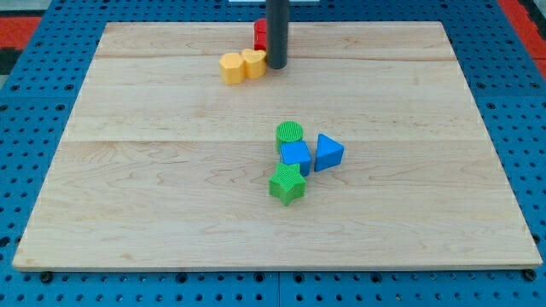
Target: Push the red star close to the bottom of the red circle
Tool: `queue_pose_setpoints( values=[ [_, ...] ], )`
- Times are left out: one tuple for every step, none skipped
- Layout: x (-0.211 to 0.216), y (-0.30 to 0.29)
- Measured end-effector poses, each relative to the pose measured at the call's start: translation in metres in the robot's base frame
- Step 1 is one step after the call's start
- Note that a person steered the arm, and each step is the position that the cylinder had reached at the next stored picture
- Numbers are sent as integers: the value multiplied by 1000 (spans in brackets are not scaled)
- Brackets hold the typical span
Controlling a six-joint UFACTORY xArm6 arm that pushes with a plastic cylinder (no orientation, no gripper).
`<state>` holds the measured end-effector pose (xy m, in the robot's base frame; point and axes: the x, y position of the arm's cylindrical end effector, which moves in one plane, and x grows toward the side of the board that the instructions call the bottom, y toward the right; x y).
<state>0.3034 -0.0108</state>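
Observation:
My tip [277, 66] rests on the wooden board [171, 188] near the view's top, just right of centre. Two red blocks show just behind the rod on its left side. They are mostly hidden by the rod, so I cannot make out their shapes. I see two red pieces, one right behind the other, and cannot tell the red star from the red circle. A yellow heart-like block [253, 62] sits right next to the tip on its left.
A yellow hexagon-like block [231, 67] touches the yellow heart on its left. Near the board's middle, a green circle [289, 132], a blue cube [296, 157], a blue triangle [328, 153] and a green star [287, 184] cluster together.

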Motion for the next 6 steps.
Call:
queue_pose_setpoints(
  values=[
    [29, -39],
    [27, -51],
    [23, -3],
    [1, 12],
    [-2, -18],
    [16, -101]
  ],
)
